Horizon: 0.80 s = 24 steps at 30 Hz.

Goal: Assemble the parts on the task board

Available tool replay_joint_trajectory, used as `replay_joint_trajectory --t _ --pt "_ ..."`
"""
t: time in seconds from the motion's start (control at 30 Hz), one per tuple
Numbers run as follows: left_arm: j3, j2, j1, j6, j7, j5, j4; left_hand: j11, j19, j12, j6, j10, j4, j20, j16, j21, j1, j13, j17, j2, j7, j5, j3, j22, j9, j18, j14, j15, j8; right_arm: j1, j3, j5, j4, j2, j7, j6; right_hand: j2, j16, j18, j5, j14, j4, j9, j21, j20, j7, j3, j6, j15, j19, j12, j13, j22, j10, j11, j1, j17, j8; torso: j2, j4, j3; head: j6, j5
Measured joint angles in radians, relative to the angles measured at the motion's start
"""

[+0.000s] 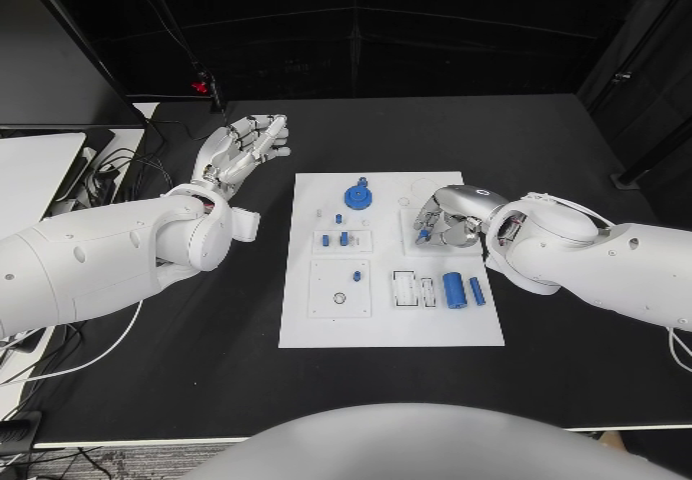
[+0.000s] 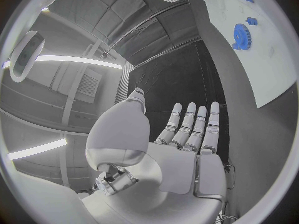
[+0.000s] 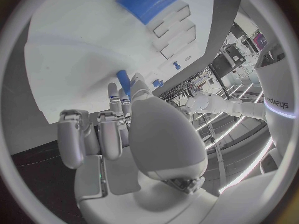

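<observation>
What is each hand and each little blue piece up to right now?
left hand: open, off the board, holding nothing.
right hand: fingers on a small blue peg at the task board.
blue gear: lying flat on the board.
blue cylinder: lying on its side.

Black table (image 1: 173, 350); white task board (image 1: 389, 325) flat at centre.
</observation>
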Motion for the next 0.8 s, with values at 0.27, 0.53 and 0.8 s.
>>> replay_joint_trajectory --t 0.27,0.53,0.8 --pt "0.000 -0.001 0.000 0.000 0.000 0.002 0.002 0.000 0.000 0.000 0.000 0.000 0.000 0.000 0.004 0.000 0.000 -0.001 -0.001 0.006 0.000 0.000 0.000 -0.001 0.000 0.000 0.000 0.000 0.000 0.000 0.000 -0.007 0.001 0.003 -0.010 0.013 0.011 0.000 0.000 0.000 0.002 0.000 0.002 0.000 -0.007 -0.010 0.000 0.036 -0.005 0.000 -0.012 -0.001 0.000 0.012 -0.005 0.011 0.000 0.015 0.000 0.0001 0.0003 0.000 0.002" --pt "0.000 0.000 0.000 0.000 0.000 0.024 0.002 0.000 0.000 0.006 0.000 0.000 0.000 0.000 0.003 0.000 0.000 -0.001 -0.002 0.006 0.000 0.000 0.000 -0.001 -0.001 0.000 0.000 0.000 0.004 0.000 0.000 -0.010 0.001 0.005 -0.013 0.020 0.037 0.004 0.000 0.000 0.002 -0.001 0.007 0.000 -0.014 -0.027 0.015 0.095 -0.019 0.000 -0.020 -0.001 0.000 0.052 -0.020 0.057 0.000 0.037 0.000 0.0000 -0.0001 -0.004 0.002" --pt "0.000 0.000 0.000 0.000 0.000 0.040 0.001 0.000 0.000 0.006 0.000 0.000 0.000 0.000 0.003 0.000 0.000 -0.002 -0.004 0.006 0.000 0.000 0.000 -0.001 -0.001 0.000 0.000 0.000 0.004 -0.001 0.000 -0.012 0.001 0.004 -0.003 0.008 0.045 0.011 0.000 -0.001 0.002 0.000 0.008 0.004 -0.028 -0.037 0.031 0.129 -0.026 0.000 -0.031 -0.002 0.000 0.086 -0.032 0.101 0.000 0.044 0.000 0.0001 0.0003 -0.004 0.003"
